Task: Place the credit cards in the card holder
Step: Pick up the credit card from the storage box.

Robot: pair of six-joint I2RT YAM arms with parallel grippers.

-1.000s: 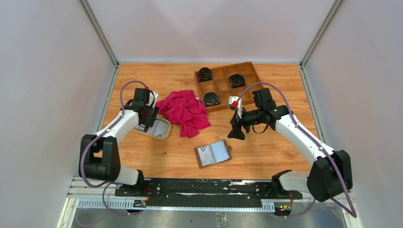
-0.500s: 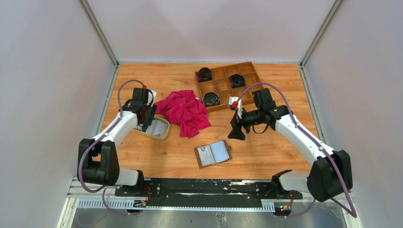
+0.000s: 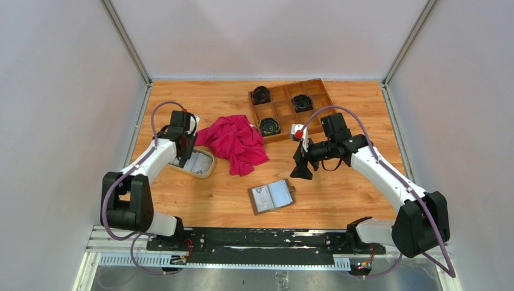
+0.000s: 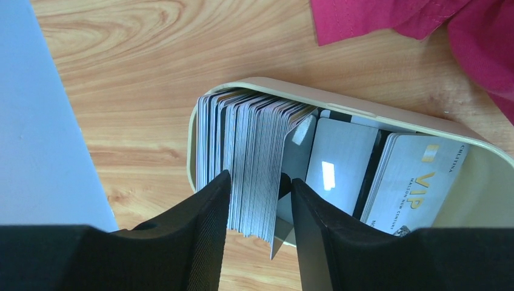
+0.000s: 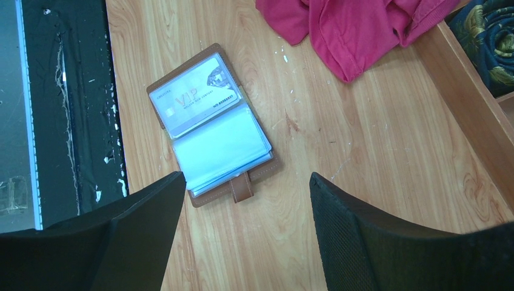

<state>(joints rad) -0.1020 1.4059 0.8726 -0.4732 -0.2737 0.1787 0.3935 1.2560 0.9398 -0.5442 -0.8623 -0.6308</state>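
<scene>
The left claw (image 4: 259, 182) is closing over the dish (image 4: 363, 113) and seems to pinch the cards (image 4: 254, 157) standing there, at 9 o'clock on the table (image 3: 339, 194); pickup seems started. The right claw (image 5: 245, 177), spread wide and empty, hangs above the open holder (image 5: 212, 124) at 6 o'clock.

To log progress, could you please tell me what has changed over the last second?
The left gripper closed partway, and the cream dish appears to have shifted a little. Its fingers straddle the upright credit cards; a firm grip is unclear. The right gripper, open above the card holder, the red cloth and the wooden tray stayed put.
</scene>
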